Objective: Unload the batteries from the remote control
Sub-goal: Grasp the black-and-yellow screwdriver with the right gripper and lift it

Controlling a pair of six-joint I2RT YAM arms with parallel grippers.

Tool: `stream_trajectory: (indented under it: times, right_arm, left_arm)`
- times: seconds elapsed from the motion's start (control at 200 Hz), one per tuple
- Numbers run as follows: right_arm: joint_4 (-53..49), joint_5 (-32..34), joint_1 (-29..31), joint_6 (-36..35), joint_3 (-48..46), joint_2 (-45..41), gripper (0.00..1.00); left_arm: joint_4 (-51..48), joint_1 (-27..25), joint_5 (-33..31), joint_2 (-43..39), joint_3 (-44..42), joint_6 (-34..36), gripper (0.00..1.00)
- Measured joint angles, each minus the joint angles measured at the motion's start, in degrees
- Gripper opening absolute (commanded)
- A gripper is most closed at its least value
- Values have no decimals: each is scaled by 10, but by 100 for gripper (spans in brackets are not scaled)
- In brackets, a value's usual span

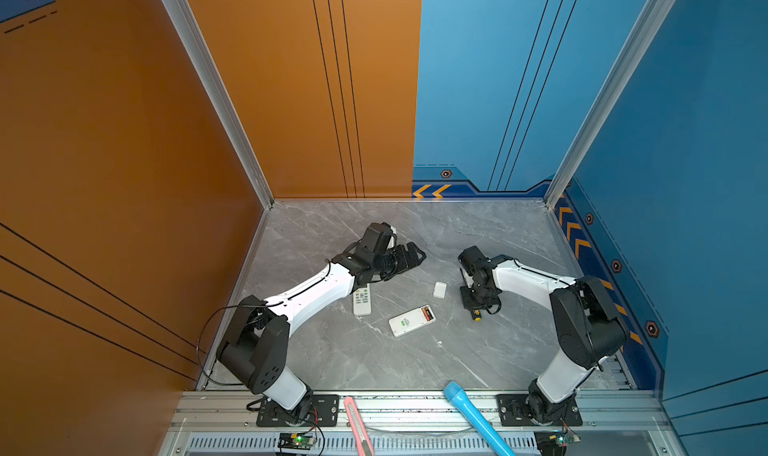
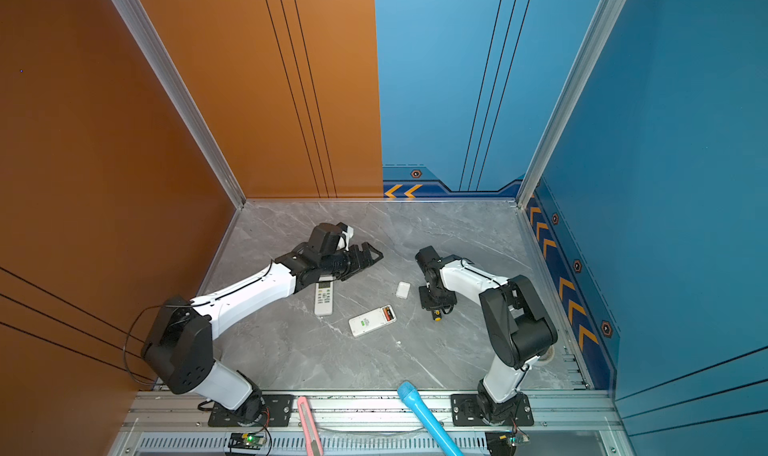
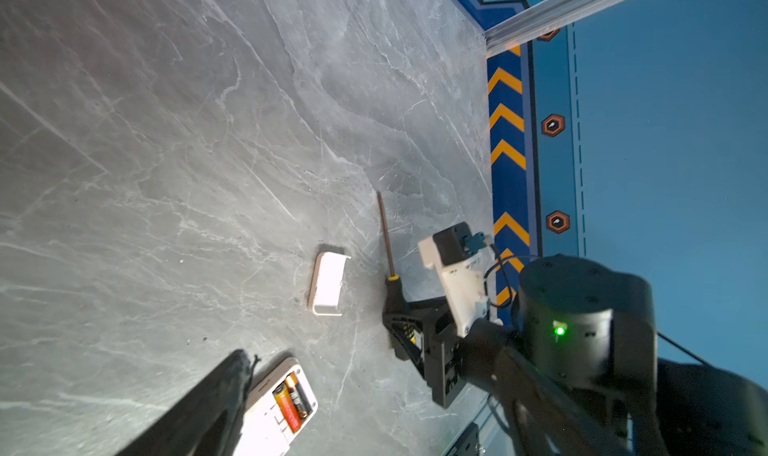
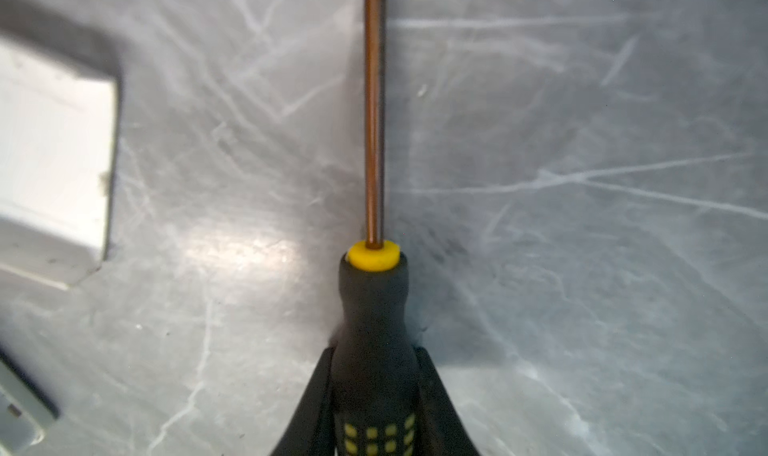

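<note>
Blue torch (image 1: 473, 416) and pink cutter (image 1: 356, 425) lie idle on the front rail (image 1: 415, 402), off the tabletop (image 1: 478, 233). Mid-tabletop, the white remote (image 1: 405, 324) lies back-up with its cover (image 1: 439, 289) lying apart beside it, so the batteries (image 1: 424, 314) sit exposed in its open back. Toward the right edge the right tool (image 4: 376, 352) is clamped on the screwdriver (image 4: 373, 292) handle, likely to pry a cell out; the left tool (image 1: 413, 255), jaws apart, hovers free, probably to steady the remote.

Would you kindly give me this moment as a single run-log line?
left gripper: open | right gripper: shut on screwdriver | batteries: in open remote | cover: off, on table
</note>
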Motion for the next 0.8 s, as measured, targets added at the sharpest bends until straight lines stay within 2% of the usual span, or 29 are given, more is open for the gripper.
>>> stream_trajectory:
  times: [0.23, 0.245, 0.33, 0.566, 0.796]
  right_arm:
    - [-14, -6, 35, -80, 29, -184, 0]
    - [-15, -7, 36, -85, 34, -196, 0]
    - [-25, -16, 43, -110, 63, -239, 0]
    - [-68, -16, 47, -136, 85, -228, 0]
    - [-85, -11, 57, -143, 85, -222, 0]
  left_arm:
    - [117, -9, 4, 3, -5, -137, 87]
    - [125, -10, 4, 4, -6, -147, 83]
    - [170, -17, 2, 11, -6, -187, 79]
    - [238, -34, -3, 30, -7, -259, 76]
    - [263, -37, -7, 30, -14, -289, 73]
